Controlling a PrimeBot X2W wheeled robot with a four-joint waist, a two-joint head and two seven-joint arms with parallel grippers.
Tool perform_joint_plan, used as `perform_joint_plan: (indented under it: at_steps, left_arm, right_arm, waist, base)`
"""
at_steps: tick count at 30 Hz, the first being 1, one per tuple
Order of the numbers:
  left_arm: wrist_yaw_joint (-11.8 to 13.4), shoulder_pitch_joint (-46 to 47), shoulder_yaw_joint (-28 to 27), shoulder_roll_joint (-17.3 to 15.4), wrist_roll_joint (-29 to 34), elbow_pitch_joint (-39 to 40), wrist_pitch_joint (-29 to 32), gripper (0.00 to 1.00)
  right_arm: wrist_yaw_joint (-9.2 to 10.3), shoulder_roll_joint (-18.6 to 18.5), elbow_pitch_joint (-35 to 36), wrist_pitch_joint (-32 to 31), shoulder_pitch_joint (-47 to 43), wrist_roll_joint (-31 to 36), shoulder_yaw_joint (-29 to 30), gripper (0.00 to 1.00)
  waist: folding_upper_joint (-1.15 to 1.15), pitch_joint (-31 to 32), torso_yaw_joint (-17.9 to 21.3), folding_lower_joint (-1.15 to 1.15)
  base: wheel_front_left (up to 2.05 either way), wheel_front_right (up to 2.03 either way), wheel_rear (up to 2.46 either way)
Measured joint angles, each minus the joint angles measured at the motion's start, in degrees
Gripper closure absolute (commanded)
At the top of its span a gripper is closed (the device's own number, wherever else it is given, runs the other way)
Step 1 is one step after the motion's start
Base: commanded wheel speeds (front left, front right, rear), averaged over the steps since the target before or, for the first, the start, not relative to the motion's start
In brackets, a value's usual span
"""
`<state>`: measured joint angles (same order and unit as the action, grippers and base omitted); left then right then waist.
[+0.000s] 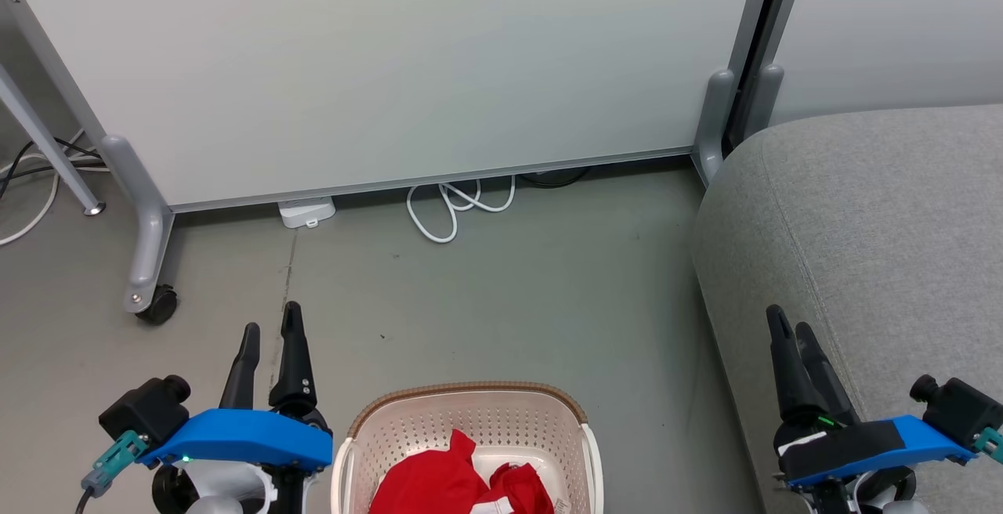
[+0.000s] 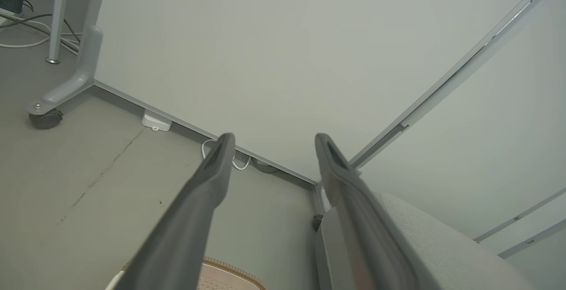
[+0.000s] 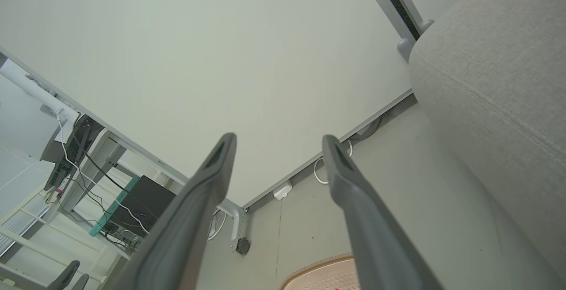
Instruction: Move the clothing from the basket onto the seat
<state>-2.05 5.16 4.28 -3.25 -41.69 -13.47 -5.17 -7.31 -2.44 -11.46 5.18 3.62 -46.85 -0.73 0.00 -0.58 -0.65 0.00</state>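
Both hands are empty here. The left gripper has its two dark fingers spread with a clear gap between them. In its wrist view there's grey floor, the white partition panel, part of the white cable, the basket's rim and a bit of the seat showing through that gap, so it isn't pinching or touching anything. Same deal with the right gripper: fingers parted, nothing between them, tips hanging in the air.

The basket sits on the floor between the two grippers, just to the inner side of the left one and back behind its fingertips, down near the wrist. The clothing is bunched up inside the basket, bright red with a bit of white trim peeking out. Neither gripper touches it.

The seat is on the right gripper's side. In the head view that gripper shows against the seat's rounded front edge, and in its own wrist view the grey cushion runs along the outer side of the fingers, clear of them. A white cable loops on the floor well ahead of both sets of fingertips, under the panel.
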Motion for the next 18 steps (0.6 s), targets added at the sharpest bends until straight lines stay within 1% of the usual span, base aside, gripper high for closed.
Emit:
perform_joint_plan:
  at_steps: [18]
  left_arm:
    - [1.59,1.08,2.60,-0.54,11.20,-0.37,-2.75,0.00]
  right_arm:
    - [-0.03,-0.05,1.07,2.75,0.35,11.17,-1.83,0.00]
  waist:
    - [0.00,-0.21,-0.40,0.00]
  base:
    - [0.00,0.00,0.00]
